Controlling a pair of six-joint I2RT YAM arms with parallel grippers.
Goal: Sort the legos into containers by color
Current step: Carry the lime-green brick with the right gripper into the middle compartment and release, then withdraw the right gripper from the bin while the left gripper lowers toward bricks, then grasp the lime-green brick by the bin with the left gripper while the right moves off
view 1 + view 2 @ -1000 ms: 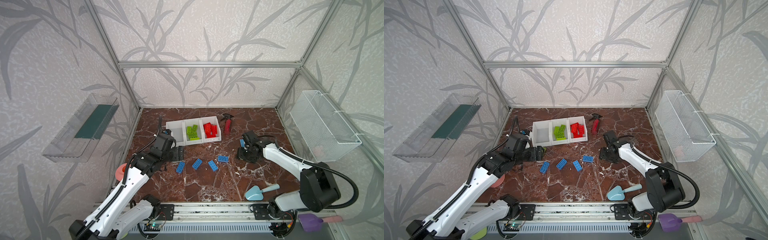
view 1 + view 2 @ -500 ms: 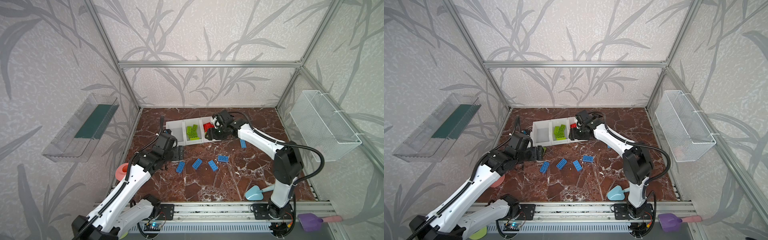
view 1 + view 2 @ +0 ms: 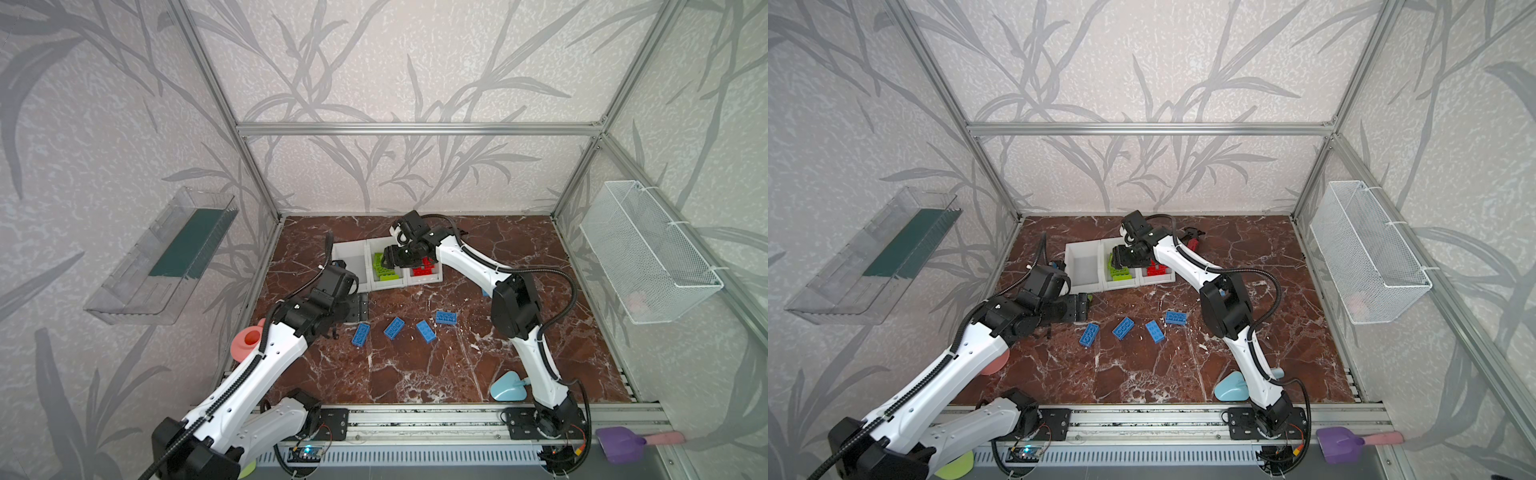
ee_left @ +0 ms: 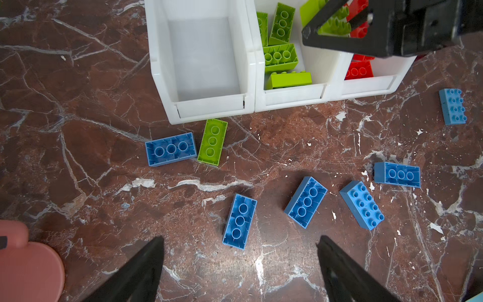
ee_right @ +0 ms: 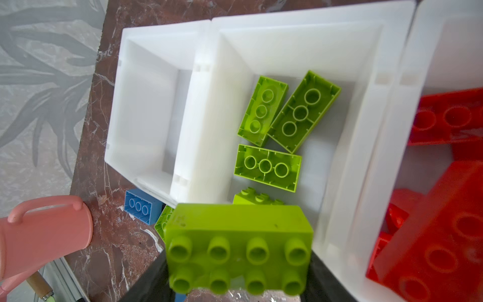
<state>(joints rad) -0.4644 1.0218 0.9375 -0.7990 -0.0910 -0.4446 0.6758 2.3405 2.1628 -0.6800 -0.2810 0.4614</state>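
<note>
A: What encloses the space?
B: Pale walls (image 3: pixel 374 62) printed with grey leaf fronds, edged by an aluminium frame (image 3: pixel 415 128).
A: And underfoot?
B: A reddish-brown marble floor (image 3: pixel 415 374) with white veins, evenly lit.
A: Anything mounted?
B: A clear tray (image 3: pixel 124 299) with a dark green strip inside on one side wall, and a white wire basket (image 3: pixel 640 257) opposite.

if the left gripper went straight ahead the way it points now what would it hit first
Most likely the nearest blue lego, lying hollow side up just ahead, in line with the gap of the open left gripper. Its height is unclear, so it might touch the marble tabletop right beside that brick instead.
</note>
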